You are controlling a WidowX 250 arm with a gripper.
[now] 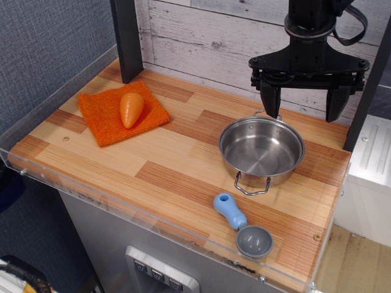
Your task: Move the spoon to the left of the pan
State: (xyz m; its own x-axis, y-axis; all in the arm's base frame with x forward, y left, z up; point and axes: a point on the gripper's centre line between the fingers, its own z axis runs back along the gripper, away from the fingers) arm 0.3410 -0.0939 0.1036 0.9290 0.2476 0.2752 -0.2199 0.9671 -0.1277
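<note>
**observation.image: wooden counter with pan, spoon and raised gripper**

observation.image. A single high, angled view of a striped wooden counter (165, 162) edged by a clear plastic rim. The gripper (305, 101) hangs above the far right of the counter, behind the pan; its two black fingers (270, 101) are spread wide apart, released, with nothing between them. The arm above it is cut off by the top edge, so only its lower part shows.

The pan (261, 149) stands upright at right of centre and is seen to be empty; one wire loop handle faces the front, and the other, at the back, is partly hidden by the near finger.

The spoon (243, 226) lies flat near the front right corner, just in front of the pan and apart from it, its blue handle pointing up-left and its grey bowl facing upward toward the front edge.

At far left an orange carrot (131, 108) rests on an orange cloth (107, 119).

Below the counter front, a grey panel with buttons (160, 278) is cut off by the lower edge.
</note>
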